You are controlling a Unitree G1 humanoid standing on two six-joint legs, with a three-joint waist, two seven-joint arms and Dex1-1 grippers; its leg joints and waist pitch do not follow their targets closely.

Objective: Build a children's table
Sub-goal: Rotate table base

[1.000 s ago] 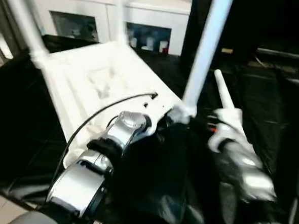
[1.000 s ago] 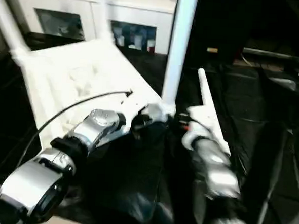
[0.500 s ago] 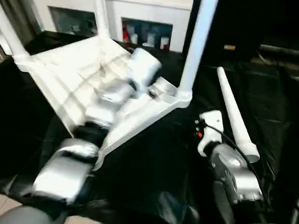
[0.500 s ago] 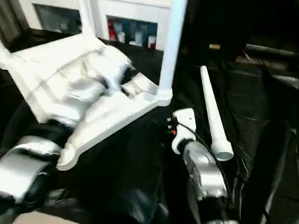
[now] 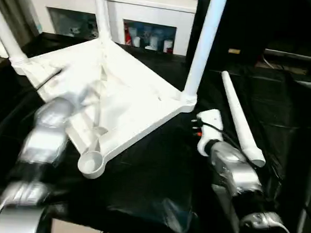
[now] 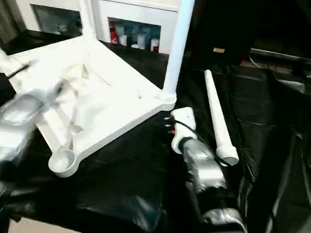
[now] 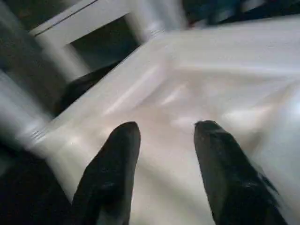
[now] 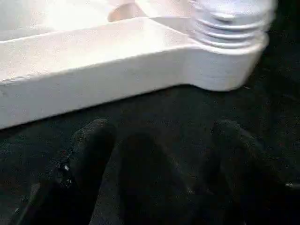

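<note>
— So, how far along is that children's table?

— Three legs are standing in their corner sockets on the upturned tabletop [image 5: 130, 102]. The nearest one [image 5: 203, 45] rises just beyond the right gripper [image 8: 157, 154]. Another [image 5: 101, 13] stands at the far corner and a third [image 5: 5, 33] off past the left gripper [image 7: 164, 136].

— And the fourth?

— The last leg [image 5: 240, 119] lies loose on the black cloth [image 5: 156, 185], just beside the right gripper on its outer side. Its socket [image 5: 91, 162] is empty, at the corner closest to the robot, between the two arms.

— Is either gripper holding anything?

— No. The left gripper's black fingers [image 7: 115, 159] are parted with nothing between them, hovering over the ribbed underside. The right gripper's fingers [image 8: 91, 150] are spread wide and empty, low over the cloth, facing the tabletop's edge and the foot of that nearest leg.

— What's left, then?

— By my reckoning, picking up that loose leg, seating it in the empty socket, then perhaps turning the table upright.
</note>
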